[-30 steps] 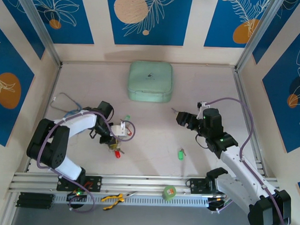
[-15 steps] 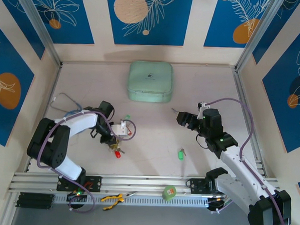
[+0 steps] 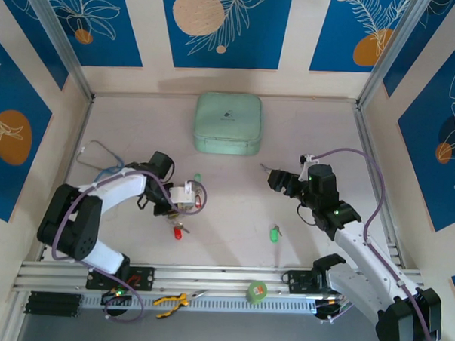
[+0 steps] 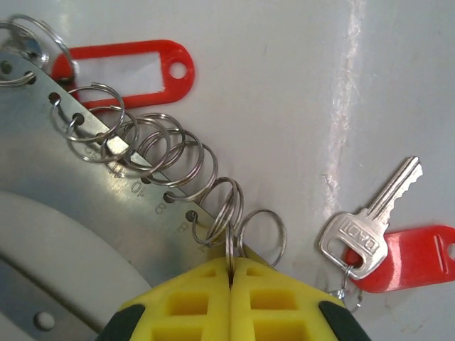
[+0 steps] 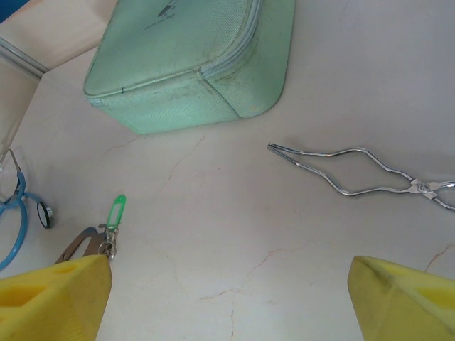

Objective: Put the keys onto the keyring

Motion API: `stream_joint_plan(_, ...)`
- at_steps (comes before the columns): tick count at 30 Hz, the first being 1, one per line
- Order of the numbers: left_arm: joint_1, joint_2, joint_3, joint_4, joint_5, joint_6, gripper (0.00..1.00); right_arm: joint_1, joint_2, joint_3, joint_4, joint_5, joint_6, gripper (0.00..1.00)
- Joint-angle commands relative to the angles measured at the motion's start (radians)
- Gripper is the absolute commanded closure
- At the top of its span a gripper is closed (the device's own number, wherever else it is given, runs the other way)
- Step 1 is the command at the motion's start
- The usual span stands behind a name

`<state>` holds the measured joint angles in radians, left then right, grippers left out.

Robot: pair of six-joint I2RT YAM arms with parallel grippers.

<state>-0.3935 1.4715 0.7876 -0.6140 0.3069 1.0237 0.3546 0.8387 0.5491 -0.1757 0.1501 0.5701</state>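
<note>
My left gripper (image 3: 182, 196) (image 4: 231, 264) is shut on a small split ring of the keyring (image 3: 199, 193). In the left wrist view the keyring's metal strip (image 4: 85, 185) has numbered holes carrying several split rings, and a red tag (image 4: 131, 67) hangs on one of them. A silvery key (image 4: 362, 234) with a red tag (image 4: 416, 257) (image 3: 178, 230) lies loose on the table just right of the fingers. Farther right lies a green-tagged key (image 3: 274, 234). Another green tag (image 3: 198, 177) (image 5: 115, 211) lies by the keyring. My right gripper (image 3: 276, 179) (image 5: 227, 305) hangs open above bare table.
A mint-green zip case (image 3: 228, 123) (image 5: 192, 60) sits at the back centre. Wire tongs (image 5: 355, 170) lie right of it. A blue-tubed stethoscope (image 3: 100, 156) (image 5: 15, 227) lies at the left. A green tape roll (image 3: 258, 292) and yellow pliers (image 3: 170, 300) rest on the front rail.
My left gripper has shifted slightly up and right with the keyring, drawing away from the red-tagged key on the table. The right arm has stayed still.
</note>
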Motion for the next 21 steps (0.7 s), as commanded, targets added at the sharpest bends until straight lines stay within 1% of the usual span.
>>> stream_joint_plan(1, -0.017, -0.094, -0.064, 0.068, -0.005, 0.044, 1.0, -0.005, -0.014, -0.009, -0.01, 0.003, 0.004, 0.13)
stream_joint_plan(6, -0.022, -0.216, -0.144, 0.162, -0.004, 0.065, 1.0, 0.003, 0.005, -0.002, -0.007, -0.004, -0.012, 0.14)
stream_joint_plan(11, -0.024, -0.285, -0.187, 0.194, -0.001, 0.07, 1.0, 0.017, 0.029, 0.007, -0.012, -0.006, -0.03, 0.14)
stream_joint_plan(15, -0.024, -0.272, -0.175, 0.179, 0.028, 0.005, 1.0, 0.037, 0.054, 0.019, -0.011, -0.016, -0.044, 0.15)
stream_joint_plan(21, -0.024, -0.2, -0.11, 0.14, 0.122, -0.136, 1.0, 0.083, 0.095, 0.043, -0.007, -0.045, -0.064, 0.16)
